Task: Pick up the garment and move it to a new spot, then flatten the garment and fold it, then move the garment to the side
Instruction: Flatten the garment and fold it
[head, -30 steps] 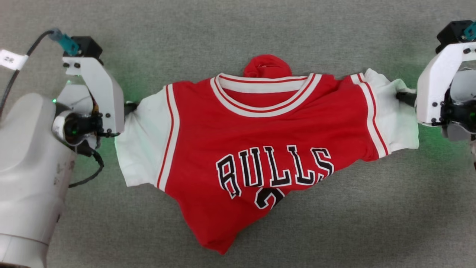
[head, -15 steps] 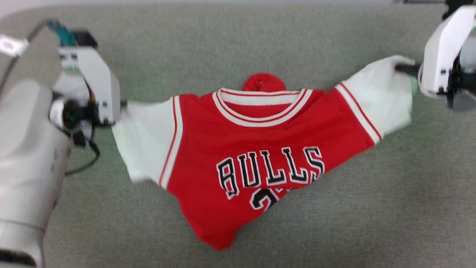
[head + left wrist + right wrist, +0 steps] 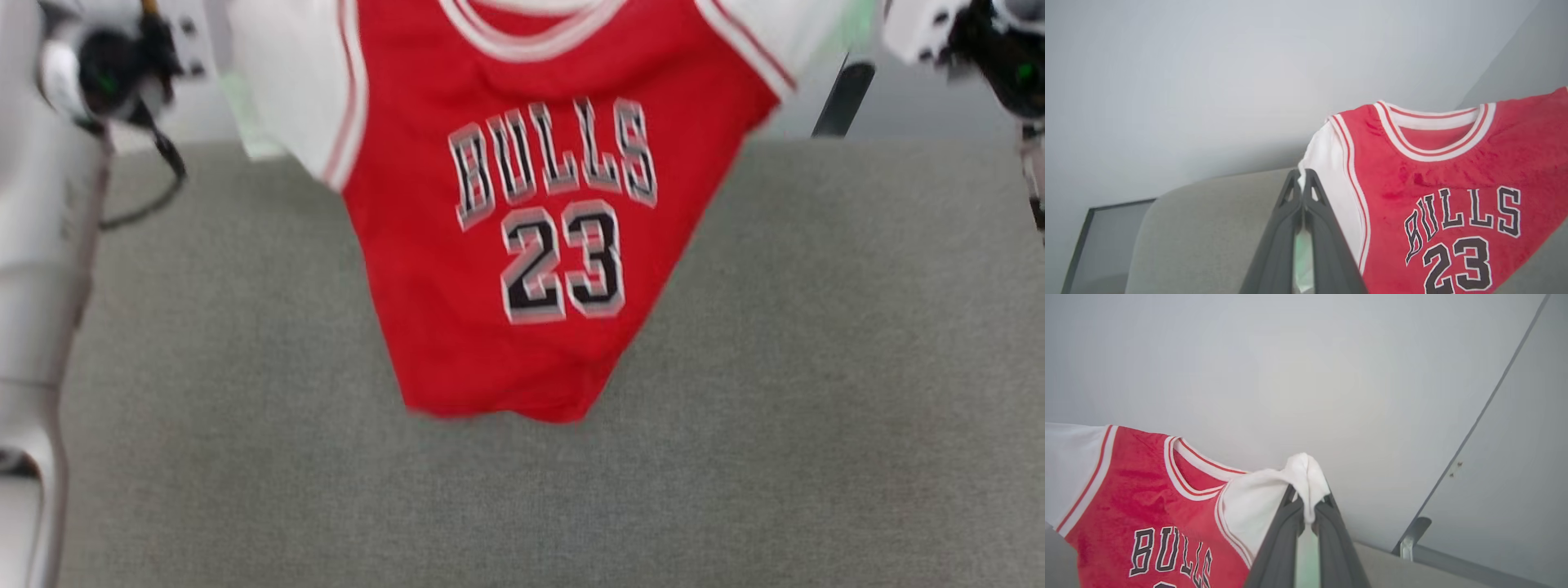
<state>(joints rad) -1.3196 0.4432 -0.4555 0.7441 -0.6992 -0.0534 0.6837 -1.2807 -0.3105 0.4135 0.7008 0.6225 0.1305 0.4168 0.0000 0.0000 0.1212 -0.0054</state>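
Note:
The garment (image 3: 457, 327), a red jersey with white sleeves, black "BULLS" lettering and the number 23, hangs in the air above the grey table (image 3: 816, 367). Its hem dangles free toward the table top. In the left wrist view my left gripper (image 3: 1302, 173) is shut on the edge of one white sleeve (image 3: 1327, 163). In the right wrist view my right gripper (image 3: 1306, 498) is shut on the bunched end of the other white sleeve (image 3: 1306, 469). The garment (image 3: 1433, 183) is stretched between the two grippers with its collar uppermost.
The grey felt table top spreads below and around the hanging garment. A dark post (image 3: 841, 98) stands past the table's far edge on the right. A pale wall lies behind, and a dark-framed panel (image 3: 1081, 245) sits low beside the table.
Both arms have lifted the garment off the table by its sleeves. Its lower part has unfolded, so the number 23 now shows. The head view has shifted too.

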